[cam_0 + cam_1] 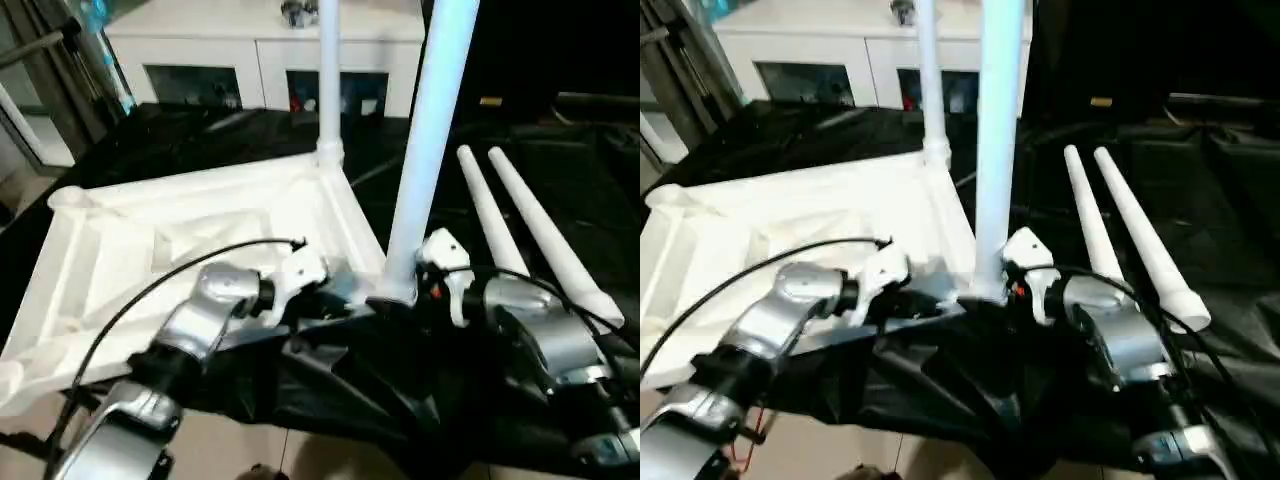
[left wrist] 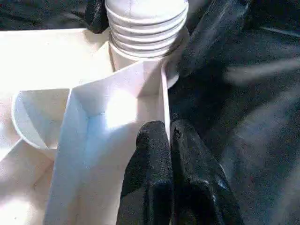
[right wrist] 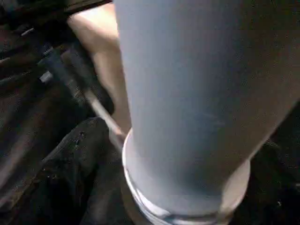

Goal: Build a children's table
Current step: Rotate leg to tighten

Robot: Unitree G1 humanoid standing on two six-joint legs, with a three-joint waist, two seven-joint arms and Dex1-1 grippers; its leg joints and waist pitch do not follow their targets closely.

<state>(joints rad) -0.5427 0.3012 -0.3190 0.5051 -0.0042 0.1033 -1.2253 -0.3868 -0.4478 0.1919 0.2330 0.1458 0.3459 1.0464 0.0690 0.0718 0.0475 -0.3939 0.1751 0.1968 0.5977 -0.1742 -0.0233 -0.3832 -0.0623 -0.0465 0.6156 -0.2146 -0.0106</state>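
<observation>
The white tabletop (image 1: 180, 240) lies underside up on black cloth. One white leg (image 1: 328, 80) stands upright in its far corner socket. A second leg (image 1: 430, 150) stands slightly tilted at the near right corner, its threaded end (image 2: 145, 23) partly in the socket. My right gripper (image 1: 397, 295) is open around this leg near its base, one black finger (image 3: 75, 173) beside the tube. My left gripper (image 2: 166, 154) is shut on the tabletop's thin rim wall just beside that socket. Two more legs (image 1: 490, 220) (image 1: 545, 235) lie side by side on the cloth to the right.
A white cabinet with glass doors (image 1: 260, 40) stands behind the work. Black cloth (image 1: 560, 160) covers the surface and hangs over its near edge. Bare floor (image 1: 230, 440) shows below. A black cable (image 1: 150, 290) arcs over my left forearm.
</observation>
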